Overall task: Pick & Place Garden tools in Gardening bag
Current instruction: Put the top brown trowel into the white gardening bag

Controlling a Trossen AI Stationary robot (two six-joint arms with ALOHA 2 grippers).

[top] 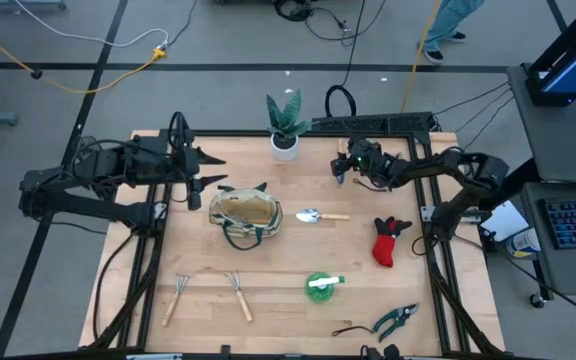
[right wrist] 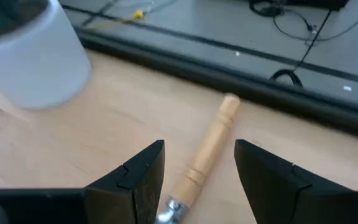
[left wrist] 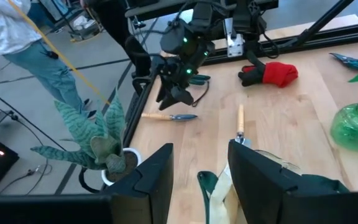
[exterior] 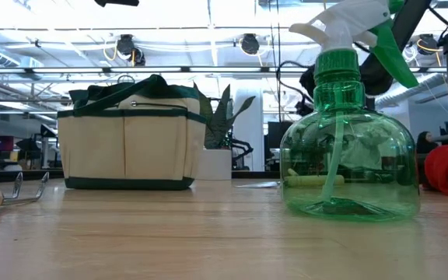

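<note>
At the near edge lie shears (top: 396, 320), two rakes (top: 236, 295) and a green spray bottle (top: 320, 286). Further in, the bag (top: 245, 216) stands mid-table, a trowel (top: 320, 215) beside it, the glove (top: 390, 241) to the right. The left gripper (top: 211, 172) hovers open and empty behind the bag. The right gripper (right wrist: 197, 168) is open over another wooden-handled tool (right wrist: 207, 155) near the plant (top: 285, 125).
</note>
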